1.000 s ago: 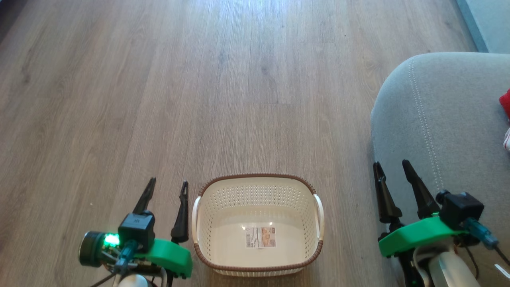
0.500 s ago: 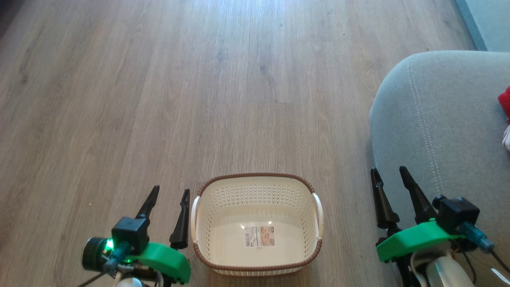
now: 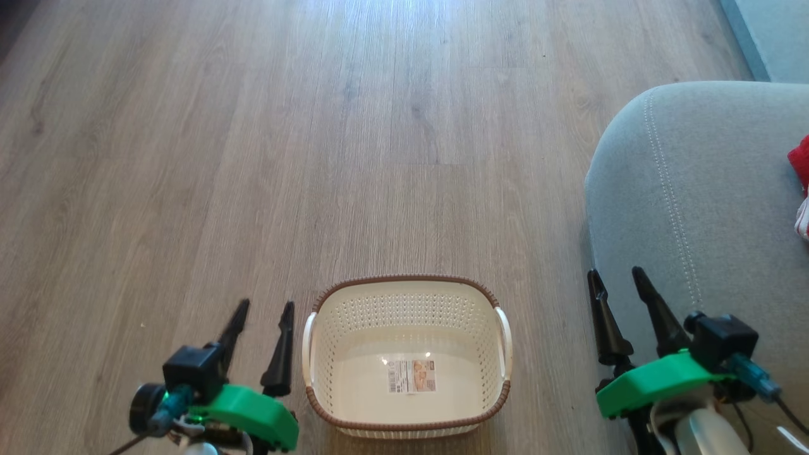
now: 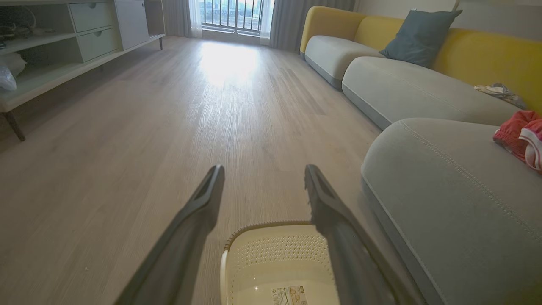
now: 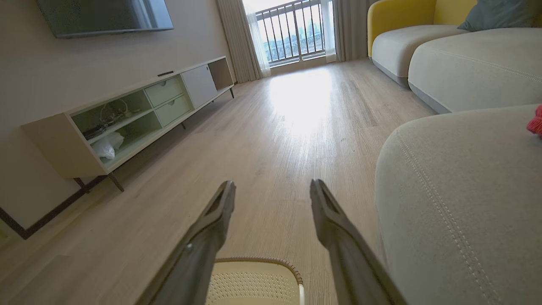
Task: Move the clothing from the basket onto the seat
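Soft red jersey clothing [image 3: 801,163] lies on the big grey cloth seat [image 3: 695,189], at the right edge. The cream plastic basket [image 3: 404,280], bottom middle, is empty. The left claw [image 3: 266,304] and right claw [image 3: 614,273] are apart. The clothing looks light and floppy; pinch a fold.

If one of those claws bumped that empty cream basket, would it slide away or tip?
Probably slide: the basket looks like thin perforated plastic holding only a label, so likely light, and the wood floor looks smooth. Its wide flat base makes tipping unlikely. The walls may flex if squeezed.
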`<state>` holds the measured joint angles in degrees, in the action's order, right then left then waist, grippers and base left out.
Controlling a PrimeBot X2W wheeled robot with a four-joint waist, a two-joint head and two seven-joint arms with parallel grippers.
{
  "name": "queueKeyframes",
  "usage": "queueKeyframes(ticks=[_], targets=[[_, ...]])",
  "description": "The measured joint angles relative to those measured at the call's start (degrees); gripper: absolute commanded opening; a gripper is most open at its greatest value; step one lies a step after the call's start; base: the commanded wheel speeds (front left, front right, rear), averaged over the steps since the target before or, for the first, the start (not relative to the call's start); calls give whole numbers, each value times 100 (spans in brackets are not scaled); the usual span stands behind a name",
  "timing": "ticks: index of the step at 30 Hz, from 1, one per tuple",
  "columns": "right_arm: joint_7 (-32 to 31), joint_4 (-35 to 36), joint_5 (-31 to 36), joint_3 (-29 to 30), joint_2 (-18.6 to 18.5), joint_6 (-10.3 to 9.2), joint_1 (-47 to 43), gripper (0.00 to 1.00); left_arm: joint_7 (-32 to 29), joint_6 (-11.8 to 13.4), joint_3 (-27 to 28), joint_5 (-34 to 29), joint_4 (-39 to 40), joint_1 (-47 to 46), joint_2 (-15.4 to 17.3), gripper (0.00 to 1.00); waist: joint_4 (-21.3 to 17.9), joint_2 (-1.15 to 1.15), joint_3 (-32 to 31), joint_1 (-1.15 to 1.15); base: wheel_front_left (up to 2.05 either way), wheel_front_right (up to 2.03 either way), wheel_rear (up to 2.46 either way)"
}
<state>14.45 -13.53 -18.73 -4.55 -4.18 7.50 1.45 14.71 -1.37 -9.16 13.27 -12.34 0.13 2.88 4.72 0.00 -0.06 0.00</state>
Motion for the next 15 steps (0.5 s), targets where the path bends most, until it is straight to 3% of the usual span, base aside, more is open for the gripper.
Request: queueKeyframes(ticks=[1,15], targets=[[-1,-75,0,-1,3,0,-3,0,-1,2,-9,0,-74,5,0,0,0,0,-1,0,0,0,0],[-147,-352,-611,40,23,0,-210,0,-188,-5,24,647,-355,224,0,0,-43,0,1,0,0,0,0]])
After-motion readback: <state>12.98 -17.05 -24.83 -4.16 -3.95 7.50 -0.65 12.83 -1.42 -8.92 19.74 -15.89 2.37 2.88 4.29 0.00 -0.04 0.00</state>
